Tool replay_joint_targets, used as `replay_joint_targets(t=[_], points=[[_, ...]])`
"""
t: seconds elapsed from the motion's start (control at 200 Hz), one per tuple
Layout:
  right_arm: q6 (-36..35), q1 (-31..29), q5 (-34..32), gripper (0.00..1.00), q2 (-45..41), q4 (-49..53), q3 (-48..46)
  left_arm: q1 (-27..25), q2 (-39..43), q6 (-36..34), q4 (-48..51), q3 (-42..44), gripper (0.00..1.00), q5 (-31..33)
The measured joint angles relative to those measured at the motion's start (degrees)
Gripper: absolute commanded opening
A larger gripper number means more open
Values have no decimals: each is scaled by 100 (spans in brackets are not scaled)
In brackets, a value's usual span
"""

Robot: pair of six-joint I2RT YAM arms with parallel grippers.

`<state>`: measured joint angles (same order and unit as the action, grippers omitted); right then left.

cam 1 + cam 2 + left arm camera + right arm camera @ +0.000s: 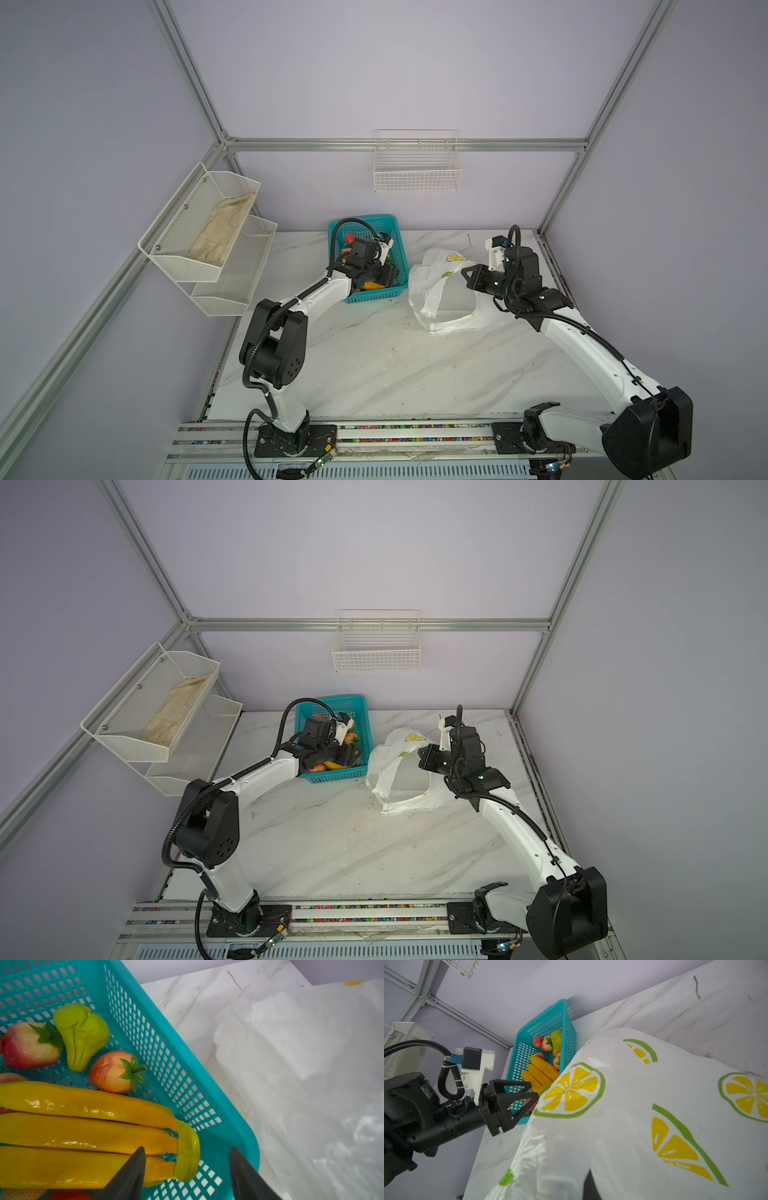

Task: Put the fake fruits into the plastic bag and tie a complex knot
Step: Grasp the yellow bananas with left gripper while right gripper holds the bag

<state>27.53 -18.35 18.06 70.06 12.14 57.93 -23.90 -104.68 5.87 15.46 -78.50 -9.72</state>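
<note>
The fake fruits lie in a teal mesh basket [166, 1059]: a yellow banana bunch [83, 1132], a green pear [81, 1034] and red-pink strawberries [112, 1072]. My left gripper [187, 1148] is still above the basket, open, with the bunch's green stem end below its jaws; one finger overlaps the bananas and the other stands apart near the basket corner. The plastic bag [436, 282], white with lemon prints [571, 1088], lies to the right of the basket. My right gripper [466, 276] is shut on its rim, holding the mouth raised. No knot is in view.
A white mesh shelf [178, 232] with a beige cloth [224, 232] hangs on the left wall. A white wire basket [417, 170] hangs on the back wall. The marble table [374, 353] stretches forward to the rail where both arms are mounted.
</note>
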Motion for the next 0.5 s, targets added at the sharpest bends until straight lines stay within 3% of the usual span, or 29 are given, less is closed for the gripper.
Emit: replay_joint_targets(t=[0.235, 0.5], points=[[2, 0, 13, 2, -2, -70, -151, -133, -540, -94, 249, -350, 44, 212], [2, 0, 42, 2, -4, -105, -232, -378, -848, -173, 400, -621, 22, 804]])
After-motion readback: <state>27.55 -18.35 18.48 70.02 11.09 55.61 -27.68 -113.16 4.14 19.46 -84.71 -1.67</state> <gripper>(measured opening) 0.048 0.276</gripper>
